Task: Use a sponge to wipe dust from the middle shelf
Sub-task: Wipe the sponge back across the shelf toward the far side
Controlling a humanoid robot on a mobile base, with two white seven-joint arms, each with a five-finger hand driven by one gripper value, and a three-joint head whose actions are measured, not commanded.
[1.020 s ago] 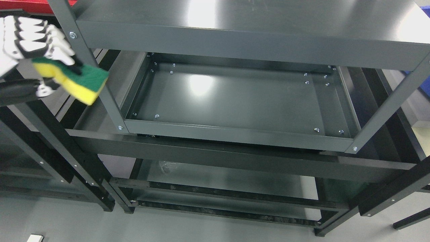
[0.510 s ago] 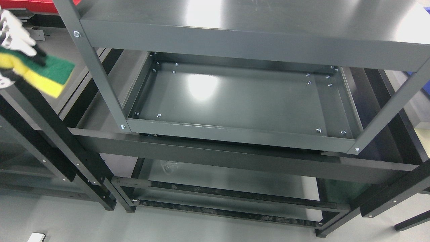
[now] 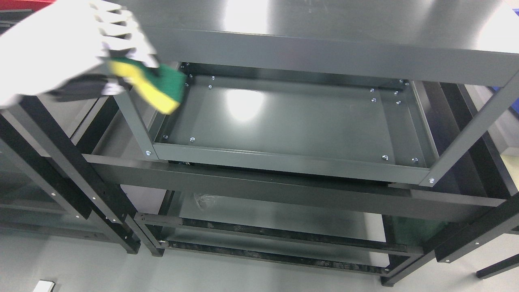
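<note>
**Sponge at the shelf's corner, wiping not yet begun**

The left hand (image 3: 101, 44), white and blurred with motion, comes in from the picture's ten o'clock and has its fingers (image 3: 125, 38) curled tight over the sponge (image 3: 160, 89). The sponge juts from the grip toward four o'clock, green scouring face up and yellow foam below, its free end hanging over the far left corner of the middle shelf (image 3: 292, 121). It seems to be above the metal and not pressed on it, though the blur and the steep camera angle make contact hard to judge. The front left upright (image 3: 129, 117) stands just beside the hand, at its six o'clock. The top shelf (image 3: 324, 44) overhangs the opening at twelve o'clock. The right hand is out of view.

As for progress, the pick-up is done and the approach is nearly so; the shelf pan lies bare and glossy from nine to three o'clock, and by my reading every stroke across it is still to come.

Half a second ago the hand sat at the picture's far left edge, outside the frame of the rack; it has since swung toward three o'clock, past the upright, carrying the sponge in over the shelf
</note>
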